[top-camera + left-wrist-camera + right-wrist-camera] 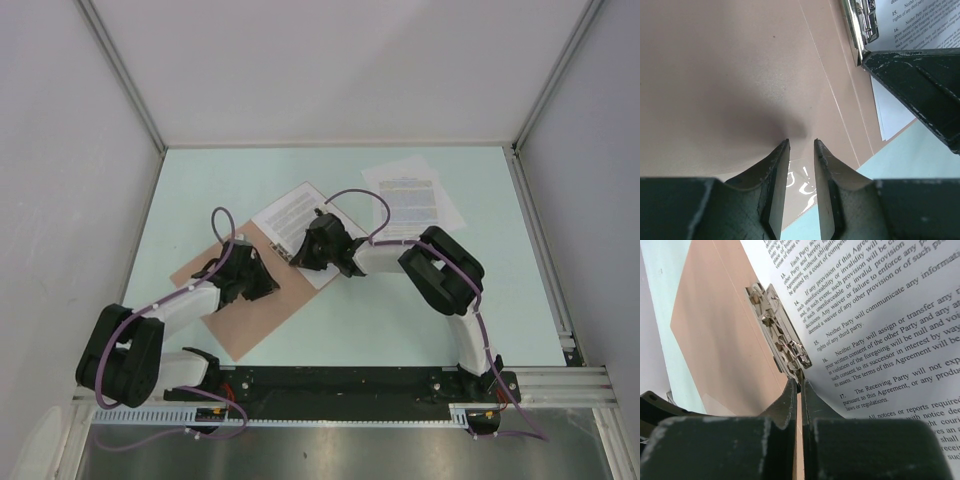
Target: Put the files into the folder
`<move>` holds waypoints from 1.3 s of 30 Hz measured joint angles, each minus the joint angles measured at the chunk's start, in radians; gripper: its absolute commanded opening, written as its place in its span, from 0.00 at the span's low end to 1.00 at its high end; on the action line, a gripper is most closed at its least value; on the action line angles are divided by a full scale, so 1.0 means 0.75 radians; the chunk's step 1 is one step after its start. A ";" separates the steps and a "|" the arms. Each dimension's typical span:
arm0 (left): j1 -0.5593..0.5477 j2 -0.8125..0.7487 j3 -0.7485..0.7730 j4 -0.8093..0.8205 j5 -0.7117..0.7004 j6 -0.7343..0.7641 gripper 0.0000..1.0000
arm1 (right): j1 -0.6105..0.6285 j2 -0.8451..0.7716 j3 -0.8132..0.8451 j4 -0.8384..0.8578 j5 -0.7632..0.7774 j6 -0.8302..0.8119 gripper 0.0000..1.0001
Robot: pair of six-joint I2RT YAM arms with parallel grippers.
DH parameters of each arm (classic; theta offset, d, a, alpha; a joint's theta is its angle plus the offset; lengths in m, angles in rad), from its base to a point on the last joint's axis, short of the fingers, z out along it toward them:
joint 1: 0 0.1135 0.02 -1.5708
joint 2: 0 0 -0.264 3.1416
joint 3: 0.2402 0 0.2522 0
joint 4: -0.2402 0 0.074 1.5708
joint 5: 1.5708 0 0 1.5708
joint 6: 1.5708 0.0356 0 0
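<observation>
Salmon-brown card folder (245, 318) lies open and flat on the pale green counter (400, 305), at the left of centre in the top view. We see one printed sheet (290, 212) resting on its upper right half, beside a metal clip (780, 330). More printed sheets (412, 195) lie well apart at the upper right of the counter. The left pincer (801, 142) is low over the bare half of the folder, its tips well in from the card's near edge. Its jaws are narrowly parted, with nothing visible between them. The right pincer (800, 382) is fully closed, its tips at the near end of the clip. Whether it pinches anything, we cannot tell.
</observation>
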 measured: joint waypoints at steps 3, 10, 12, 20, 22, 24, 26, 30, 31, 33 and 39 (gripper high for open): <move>0.008 -0.005 -0.005 0.002 0.002 0.001 0.32 | -0.006 0.008 0.004 0.002 -0.018 -0.001 0.00; 0.013 0.020 -0.005 0.032 0.040 0.001 0.30 | -0.002 0.022 0.002 0.045 -0.065 0.005 0.00; 0.009 0.029 -0.005 0.048 0.051 0.000 0.30 | -0.009 0.028 -0.010 0.085 -0.099 0.016 0.00; 0.003 0.030 -0.005 0.048 0.062 0.001 0.30 | -0.070 0.034 -0.122 0.300 -0.297 0.113 0.01; 0.003 0.028 -0.005 0.044 0.063 0.001 0.30 | -0.076 0.034 -0.130 0.313 -0.318 0.128 0.03; 0.003 0.028 -0.005 0.043 0.067 0.001 0.30 | -0.080 0.034 -0.135 0.319 -0.334 0.135 0.10; 0.003 0.028 -0.005 0.042 0.071 0.001 0.30 | -0.082 0.035 -0.138 0.323 -0.345 0.138 0.24; 0.003 0.028 -0.003 0.039 0.072 0.002 0.31 | -0.080 0.028 -0.145 0.325 -0.409 0.128 0.48; 0.003 0.032 0.001 0.035 0.072 0.002 0.30 | -0.080 0.021 -0.144 0.324 -0.418 0.114 0.56; 0.003 0.046 0.013 0.028 0.074 0.001 0.31 | -0.086 -0.014 -0.150 0.297 -0.435 0.066 0.65; 0.015 0.109 0.077 0.002 0.074 -0.003 0.33 | -0.182 -0.216 -0.182 -0.013 -0.386 -0.183 0.91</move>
